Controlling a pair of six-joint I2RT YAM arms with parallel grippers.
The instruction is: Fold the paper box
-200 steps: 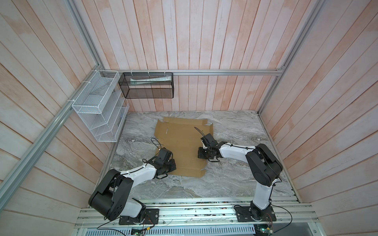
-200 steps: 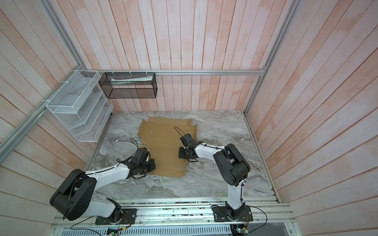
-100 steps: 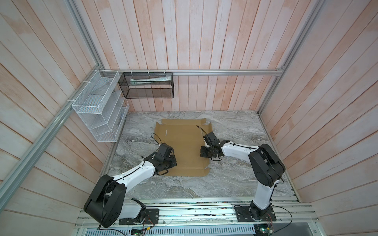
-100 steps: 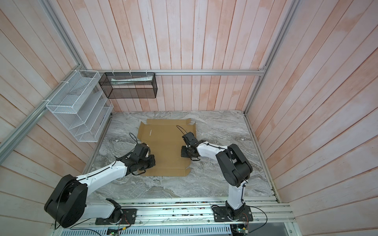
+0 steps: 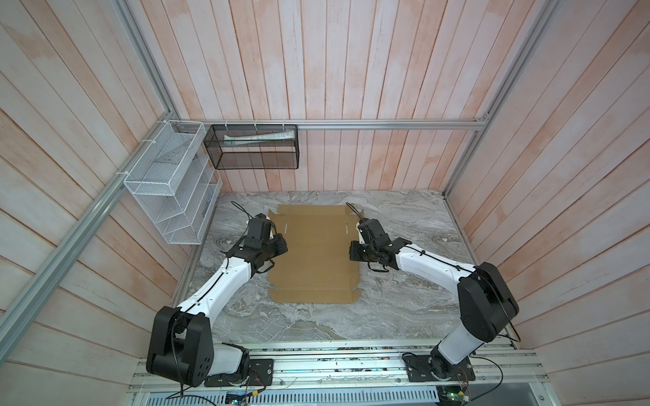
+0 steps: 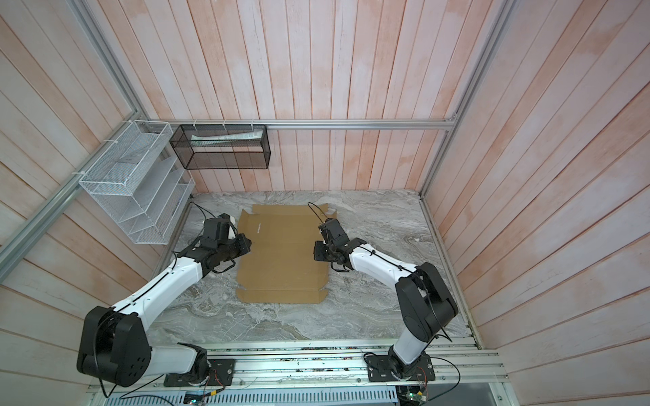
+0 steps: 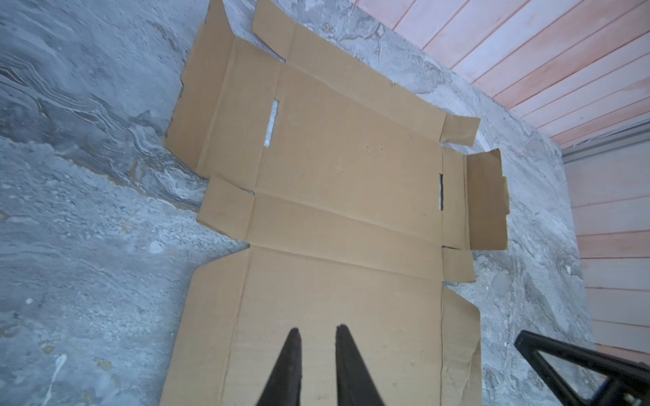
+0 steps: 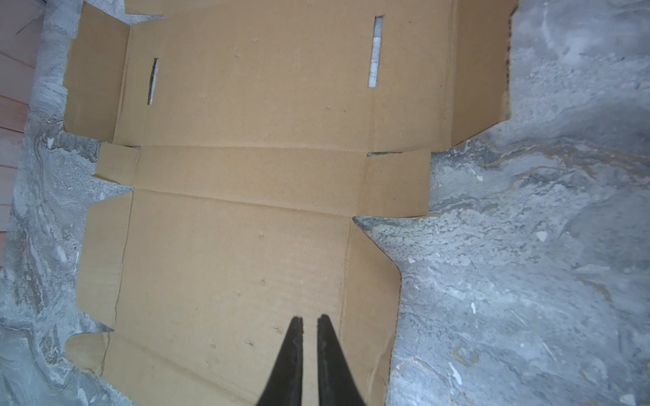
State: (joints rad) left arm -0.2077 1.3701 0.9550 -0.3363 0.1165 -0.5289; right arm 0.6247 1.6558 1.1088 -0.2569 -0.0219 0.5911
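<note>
The paper box (image 5: 313, 256) (image 6: 281, 260) is an unfolded tan cardboard sheet with creases, flaps and two slots, lying flat on the marble table in both top views. My left gripper (image 5: 282, 246) (image 6: 247, 244) hovers at the sheet's left edge. In the left wrist view its tips (image 7: 319, 329) stand apart over the large panel (image 7: 337, 298) with nothing between them. At the sheet's right edge is my right gripper (image 5: 352, 251) (image 6: 316, 251). Its tips (image 8: 311, 318) show a narrow gap over the cardboard (image 8: 228, 274) near a side crease and hold nothing.
A white wire rack (image 5: 172, 182) hangs on the left wall. On the back wall is a black mesh basket (image 5: 253, 147). Bare marble (image 5: 404, 228) runs round the sheet, and an aluminium rail (image 5: 334, 365) borders the front.
The sheet has turned from a slant to lie square. Both grippers have slid along its sides toward the back wall, and their jaws have parted from shut, the left one more.
</note>
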